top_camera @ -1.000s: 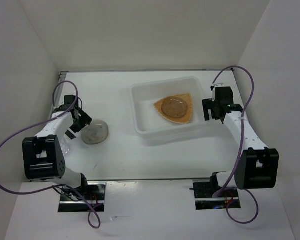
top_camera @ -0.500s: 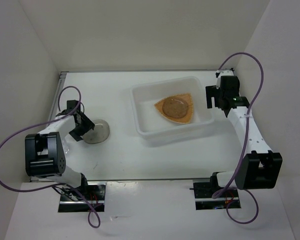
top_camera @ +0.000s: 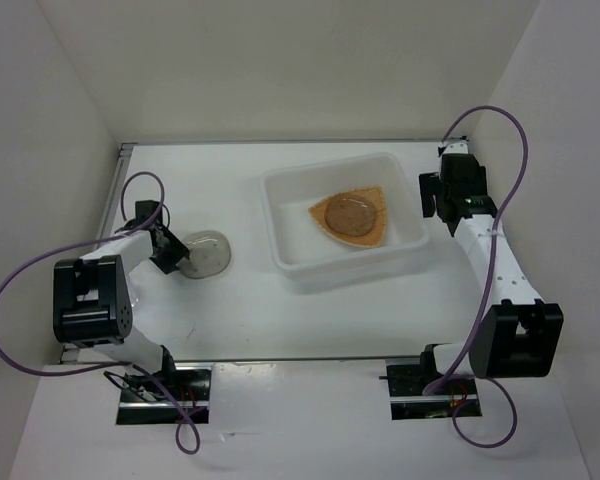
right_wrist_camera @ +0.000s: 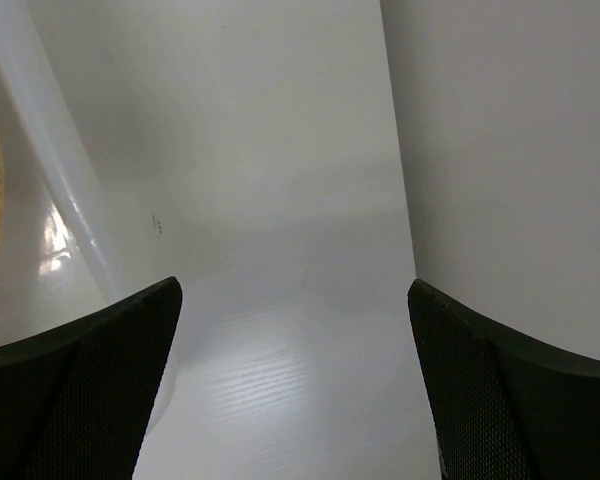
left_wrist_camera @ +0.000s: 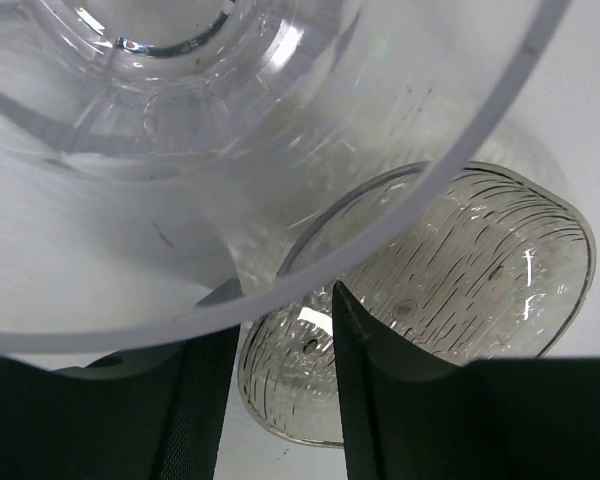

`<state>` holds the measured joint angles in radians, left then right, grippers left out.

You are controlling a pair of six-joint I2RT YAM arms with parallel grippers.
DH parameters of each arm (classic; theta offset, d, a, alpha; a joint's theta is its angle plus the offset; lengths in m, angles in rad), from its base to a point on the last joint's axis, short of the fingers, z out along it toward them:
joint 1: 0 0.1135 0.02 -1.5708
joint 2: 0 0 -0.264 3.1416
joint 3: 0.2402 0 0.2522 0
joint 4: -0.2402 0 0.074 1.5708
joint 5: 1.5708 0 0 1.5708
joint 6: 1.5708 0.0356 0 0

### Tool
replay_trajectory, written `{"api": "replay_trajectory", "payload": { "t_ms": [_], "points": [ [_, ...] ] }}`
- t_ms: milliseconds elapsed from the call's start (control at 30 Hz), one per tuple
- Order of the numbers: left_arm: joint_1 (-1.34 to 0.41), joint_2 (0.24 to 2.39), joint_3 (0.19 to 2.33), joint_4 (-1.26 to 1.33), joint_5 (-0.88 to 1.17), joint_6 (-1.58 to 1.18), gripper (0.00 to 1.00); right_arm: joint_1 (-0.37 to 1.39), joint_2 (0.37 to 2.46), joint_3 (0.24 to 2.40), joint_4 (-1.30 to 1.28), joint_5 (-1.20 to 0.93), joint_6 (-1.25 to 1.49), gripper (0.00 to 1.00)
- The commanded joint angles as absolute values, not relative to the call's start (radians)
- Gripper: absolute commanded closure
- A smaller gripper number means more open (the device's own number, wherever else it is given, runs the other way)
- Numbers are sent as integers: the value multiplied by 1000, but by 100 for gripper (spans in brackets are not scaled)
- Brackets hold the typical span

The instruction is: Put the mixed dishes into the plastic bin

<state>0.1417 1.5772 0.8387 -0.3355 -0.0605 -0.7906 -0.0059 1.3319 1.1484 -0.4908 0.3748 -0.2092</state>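
A small round grey streaked saucer (top_camera: 208, 253) (left_wrist_camera: 460, 270) lies on the table at the left. My left gripper (top_camera: 183, 255) (left_wrist_camera: 280, 300) is low at its left edge. The jaws straddle the saucer's rim, half closed, with a gap still showing on both sides. A clear glass cup (left_wrist_camera: 180, 120) fills the top of the left wrist view, very close to the camera. The plastic bin (top_camera: 325, 270) holds the orange plate (top_camera: 373, 213), and a brown saucer (top_camera: 345, 214) lies on that plate. My right gripper (top_camera: 427, 197) (right_wrist_camera: 292, 290) is open and empty beside the bin's right wall (right_wrist_camera: 40, 160).
White walls enclose the table on the left, back and right, and the right one (right_wrist_camera: 500, 150) is close to my right gripper. A purple cable (top_camera: 130, 200) loops over the left arm, near the left wall.
My left gripper has slid right onto the saucer's edge while its jaws narrowed, and the saucer has shifted slightly right. The right arm has drawn back along the bin's right side, still open.
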Motion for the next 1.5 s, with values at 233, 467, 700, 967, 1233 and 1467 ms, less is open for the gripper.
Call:
{"api": "replay_trajectory", "payload": {
  "t_ms": [233,467,700,967,1233,1467],
  "points": [
    [143,1667,813,-319,-5,-792,89,-34,1385,1080,-402,479,-238,4],
    [143,1626,825,-337,5,-792,100,-43,1419,1060,-381,520,-247,46],
    [143,1488,929,-380,61,-827,100,-43,1447,1049,-435,444,-238,88],
    [123,1443,1135,-399,165,-905,100,-43,1457,1068,-512,302,-229,100],
    [84,1443,1245,-408,221,-966,100,-23,1427,1068,-583,227,-195,100],
    [8,1491,1376,-387,293,-979,100,-14,1405,1098,-666,33,-206,100]
  ]
}}
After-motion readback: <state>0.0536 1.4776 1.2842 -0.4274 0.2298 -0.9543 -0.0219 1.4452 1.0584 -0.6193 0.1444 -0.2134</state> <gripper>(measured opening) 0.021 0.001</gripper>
